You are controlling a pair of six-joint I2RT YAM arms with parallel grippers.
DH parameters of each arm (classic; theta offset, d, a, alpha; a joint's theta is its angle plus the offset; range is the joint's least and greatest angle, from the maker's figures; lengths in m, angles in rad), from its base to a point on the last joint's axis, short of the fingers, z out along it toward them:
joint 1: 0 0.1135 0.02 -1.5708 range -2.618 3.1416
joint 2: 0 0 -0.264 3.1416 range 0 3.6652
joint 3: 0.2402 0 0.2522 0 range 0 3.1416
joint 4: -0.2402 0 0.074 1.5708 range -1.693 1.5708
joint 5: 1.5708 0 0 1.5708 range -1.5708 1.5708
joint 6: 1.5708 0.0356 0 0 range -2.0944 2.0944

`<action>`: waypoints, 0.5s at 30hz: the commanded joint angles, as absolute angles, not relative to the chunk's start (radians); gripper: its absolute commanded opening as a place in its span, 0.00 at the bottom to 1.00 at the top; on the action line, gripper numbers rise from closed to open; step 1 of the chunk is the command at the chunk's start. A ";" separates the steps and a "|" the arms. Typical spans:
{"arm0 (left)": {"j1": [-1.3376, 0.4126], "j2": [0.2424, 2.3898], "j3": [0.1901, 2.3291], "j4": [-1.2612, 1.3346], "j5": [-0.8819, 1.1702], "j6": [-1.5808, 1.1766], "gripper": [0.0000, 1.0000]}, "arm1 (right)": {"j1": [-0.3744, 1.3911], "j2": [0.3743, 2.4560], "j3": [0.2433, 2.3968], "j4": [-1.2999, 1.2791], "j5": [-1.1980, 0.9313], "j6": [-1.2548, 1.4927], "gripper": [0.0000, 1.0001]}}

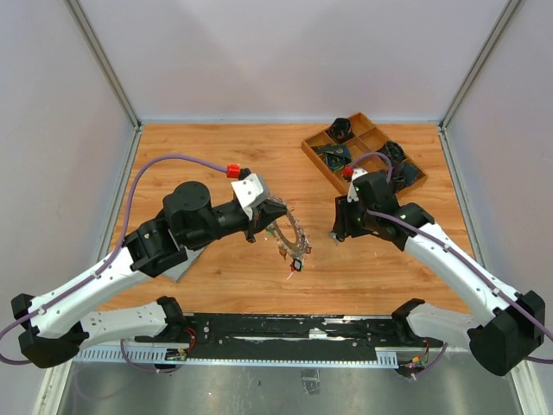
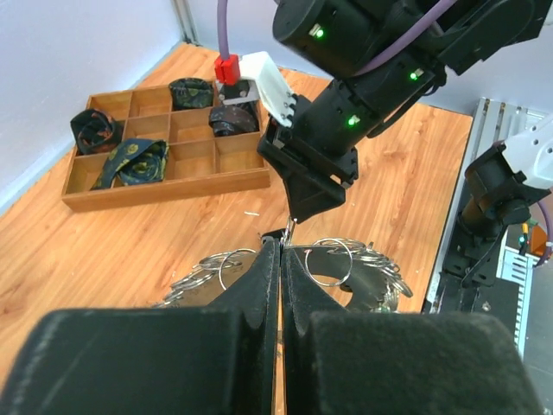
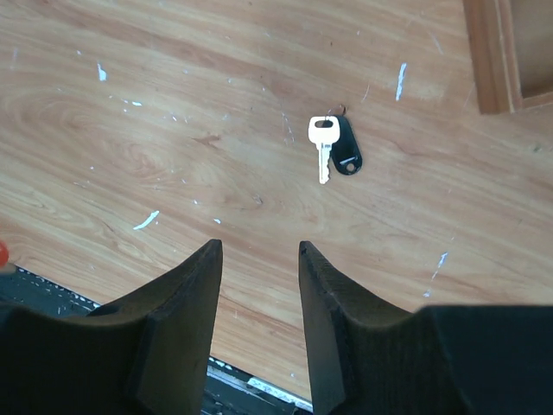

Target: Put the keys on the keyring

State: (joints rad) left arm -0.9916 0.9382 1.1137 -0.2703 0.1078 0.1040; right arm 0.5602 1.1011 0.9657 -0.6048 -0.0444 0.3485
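Observation:
The keyring [image 1: 291, 235], a big silver ring crowded with small keys and rings, is held high above the table at the centre. My left gripper [image 1: 275, 216] is shut on its rim; the left wrist view shows the closed fingers [image 2: 281, 246] pinching the keyring [image 2: 350, 259]. A tag [image 1: 296, 264] hangs from its near side. One silver key [image 3: 322, 149] with a black tag [image 3: 346, 152] lies flat on the wood. My right gripper [image 3: 257, 249] is open and empty above the table, the key a short way beyond its fingertips. In the top view it [image 1: 339, 230] points down, right of the keyring.
A wooden compartment tray [image 1: 321, 162] holding dark bundled items stands at the back right; it also shows in the left wrist view [image 2: 164, 186], and its corner shows in the right wrist view [image 3: 489, 60]. A black rail [image 1: 285, 327] runs along the table's near edge.

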 commanded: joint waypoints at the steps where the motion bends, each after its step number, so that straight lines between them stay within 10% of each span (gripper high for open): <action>1: -0.994 0.912 1.110 -0.223 0.090 0.091 0.01 | 0.551 1.134 0.950 -0.537 -0.016 0.405 0.41; 15: -0.994 0.935 1.118 -0.213 0.099 0.089 0.01 | 0.546 1.419 1.070 -0.635 0.073 0.418 0.46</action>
